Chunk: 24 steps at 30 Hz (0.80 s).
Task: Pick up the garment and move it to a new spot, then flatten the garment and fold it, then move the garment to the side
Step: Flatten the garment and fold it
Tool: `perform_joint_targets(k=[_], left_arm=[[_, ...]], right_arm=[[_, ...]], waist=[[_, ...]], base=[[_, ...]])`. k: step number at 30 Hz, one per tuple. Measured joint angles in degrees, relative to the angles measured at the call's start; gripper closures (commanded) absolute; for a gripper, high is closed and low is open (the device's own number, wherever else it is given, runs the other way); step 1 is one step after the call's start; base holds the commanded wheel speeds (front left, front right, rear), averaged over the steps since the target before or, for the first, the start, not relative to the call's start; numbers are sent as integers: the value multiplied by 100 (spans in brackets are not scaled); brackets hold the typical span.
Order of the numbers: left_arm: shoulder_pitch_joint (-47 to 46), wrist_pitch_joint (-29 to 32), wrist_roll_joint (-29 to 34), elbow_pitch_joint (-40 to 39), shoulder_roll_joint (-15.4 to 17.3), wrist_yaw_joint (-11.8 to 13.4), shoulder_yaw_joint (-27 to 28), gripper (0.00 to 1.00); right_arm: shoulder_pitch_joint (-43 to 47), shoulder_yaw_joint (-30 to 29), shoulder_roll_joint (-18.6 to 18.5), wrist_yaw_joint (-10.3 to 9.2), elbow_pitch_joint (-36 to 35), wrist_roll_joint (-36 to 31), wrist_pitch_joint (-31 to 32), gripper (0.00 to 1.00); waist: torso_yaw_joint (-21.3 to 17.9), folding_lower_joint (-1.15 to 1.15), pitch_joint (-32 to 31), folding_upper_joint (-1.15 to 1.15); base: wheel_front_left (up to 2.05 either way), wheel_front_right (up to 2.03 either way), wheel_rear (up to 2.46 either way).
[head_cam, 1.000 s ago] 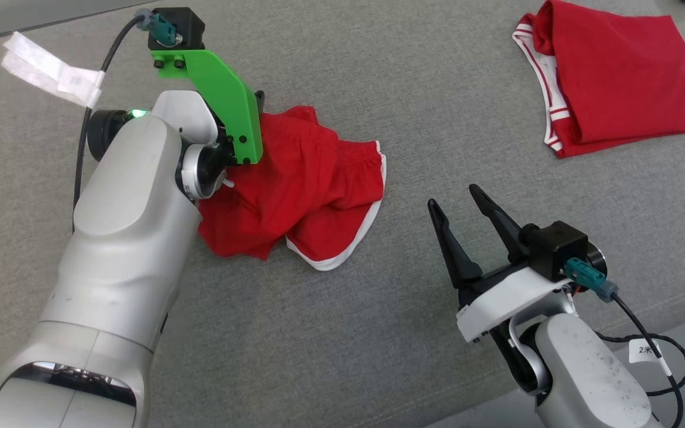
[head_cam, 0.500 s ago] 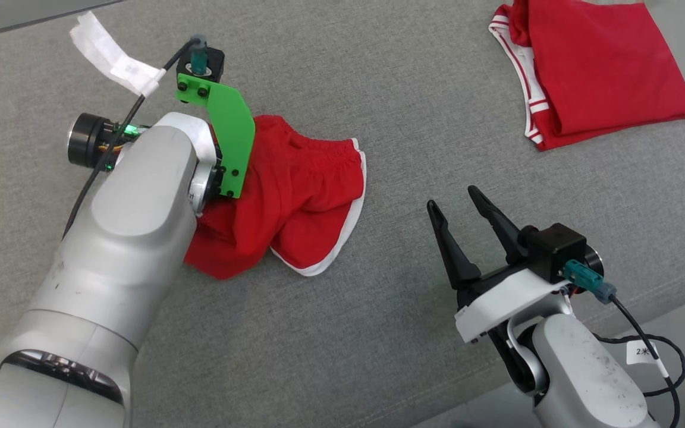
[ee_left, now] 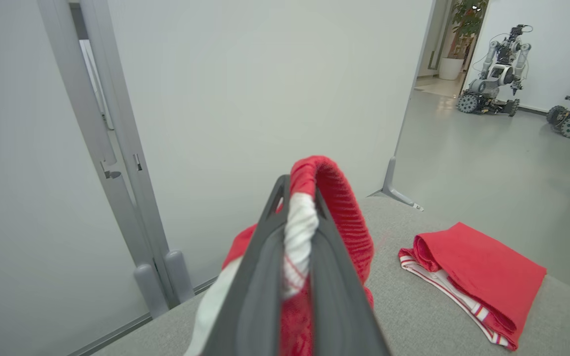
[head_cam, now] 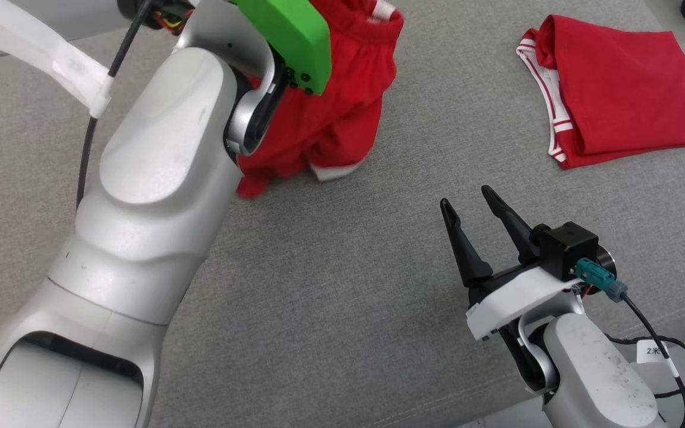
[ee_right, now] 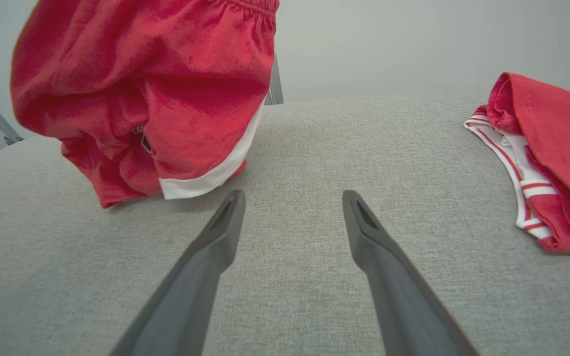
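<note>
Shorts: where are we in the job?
Done: left hand is shut on the shorts near the waistband. In hand: the pick-up, with the shorts hanging bunched and their lowest fold about at the grey cushion. Left: placing at a new spot, flattening, folding, moving aside. Right hand is open and empty.

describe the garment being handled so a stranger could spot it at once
On the grey cushion, look to the robot's left, where the left gripper is shut on red cloth. Hanging bunched from it are the red shorts, with a plain white hem. The other red garment, at the right, lies folded flat and has striped trim.
</note>
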Motion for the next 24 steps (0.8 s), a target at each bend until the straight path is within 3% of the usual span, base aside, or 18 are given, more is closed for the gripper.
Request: perform_joint_targets(k=[5,10,13,19,24], left_arm=[[-163,-791,-991,-1022,-19,-34,-346,100],[-260,-1171,-1623,-1339,-25,380,-635,100],[-122,-1141,-1857,-1101,-26,508,-835,100],[860,-1184,-1949,-4,176,422,-1138,100],[1509,-1044,-1822,1005,600,777,-1304,100]], right_arm=[[76,-21,0,0,-34,-7,70,0],[130,-46,-10,0,-83,-5,120,0],[169,-121,-24,1,-151,-7,141,0],[181,-145,-35,0,-255,-16,192,0],[182,-166,-35,1,-307,-43,212,0]], waist=[[135,0,-212,0],[326,0,-364,0],[478,0,-402,0],[807,0,-374,0],[1046,0,-290,0]], base=[[0,0,0],[0,0,0],[0,0,0],[0,0,0],[0,0,0]])
